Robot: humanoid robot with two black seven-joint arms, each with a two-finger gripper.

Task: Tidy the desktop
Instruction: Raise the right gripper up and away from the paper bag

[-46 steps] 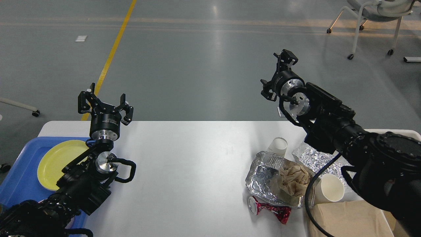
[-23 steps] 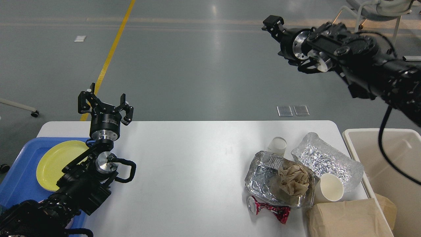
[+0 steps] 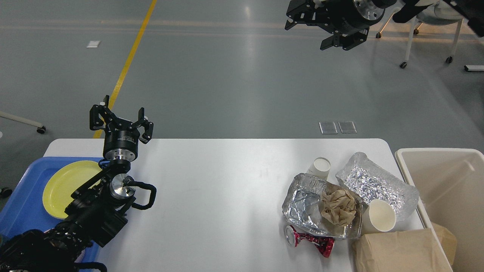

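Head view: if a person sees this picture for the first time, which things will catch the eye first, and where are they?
The heap of rubbish at the right end of the desktop stands out first: a foil tray, a silvery bubble-wrap bag, crumpled brown paper, paper cups and a crushed red can. Next come the yellow plate in the blue tray at the far left, and the right gripper raised high at the top, open.

There are no words, numbers or signs here that can be read. The left gripper (image 3: 121, 122) has some tiny pale marks on its round black body, but they are too small to make out. The crushed red can (image 3: 311, 241) shows no letters that can be read.
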